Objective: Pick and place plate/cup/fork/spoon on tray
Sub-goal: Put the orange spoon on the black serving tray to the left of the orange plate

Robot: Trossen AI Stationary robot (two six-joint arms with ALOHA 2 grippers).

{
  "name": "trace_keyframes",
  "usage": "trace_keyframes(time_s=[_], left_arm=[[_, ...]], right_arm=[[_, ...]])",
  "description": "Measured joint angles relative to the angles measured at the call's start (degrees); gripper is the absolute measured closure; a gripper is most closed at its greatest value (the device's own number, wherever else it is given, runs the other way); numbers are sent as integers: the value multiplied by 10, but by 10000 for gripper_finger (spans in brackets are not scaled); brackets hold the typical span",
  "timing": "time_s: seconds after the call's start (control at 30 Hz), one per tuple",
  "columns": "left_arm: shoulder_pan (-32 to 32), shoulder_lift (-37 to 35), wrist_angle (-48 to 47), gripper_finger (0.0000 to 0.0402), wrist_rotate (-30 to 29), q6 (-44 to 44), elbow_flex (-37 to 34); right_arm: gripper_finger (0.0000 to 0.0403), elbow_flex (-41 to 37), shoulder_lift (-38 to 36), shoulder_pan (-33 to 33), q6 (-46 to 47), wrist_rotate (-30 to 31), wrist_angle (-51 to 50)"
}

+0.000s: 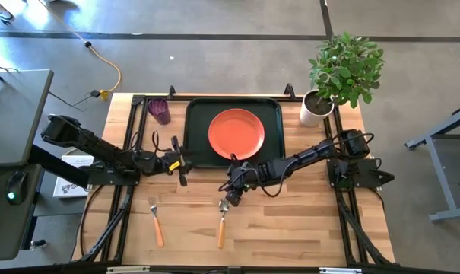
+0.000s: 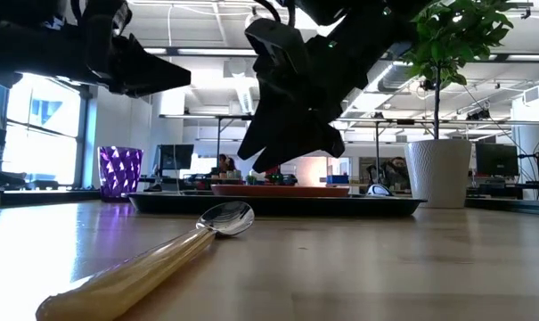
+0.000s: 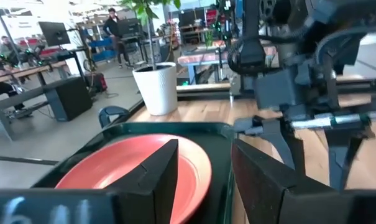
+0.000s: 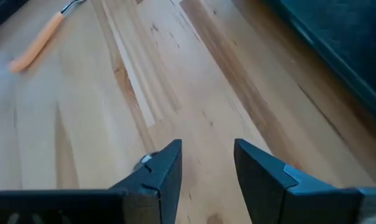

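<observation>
The coral-orange plate (image 1: 236, 133) lies flat in the dark tray (image 1: 195, 114) at the table's far middle. The purple cup (image 1: 160, 110) stands upright on the table just left of the tray. The fork (image 1: 155, 221) and the spoon (image 1: 223, 222) lie flat on the wood near the front edge, with their handles toward it. My right gripper (image 1: 233, 195) is open and hovers just above the spoon's bowl (image 4: 147, 160), which shows beside one finger. My left gripper (image 1: 184, 161) is open and empty at the tray's left rim, facing the plate (image 3: 138, 171).
A white pot with a green plant (image 1: 318, 106) stands at the table's far right corner, next to the tray. Bare wood lies between the fork and the spoon and to the spoon's right. People and desks show in the room beyond the table.
</observation>
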Motion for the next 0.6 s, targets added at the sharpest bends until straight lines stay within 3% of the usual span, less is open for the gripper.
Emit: trace_keyframes(time_s=[0.3, 0.5, 0.6], left_arm=[[-3, 0, 13, 282, 24, -55, 0], [-3, 0, 10, 279, 35, -95, 0], [-2, 0, 10, 275, 42, -89, 0]], right_arm=[[264, 0, 2, 26, 3, 85, -20], [249, 0, 20, 54, 46, 78, 29], [245, 0, 21, 71, 78, 132, 5]])
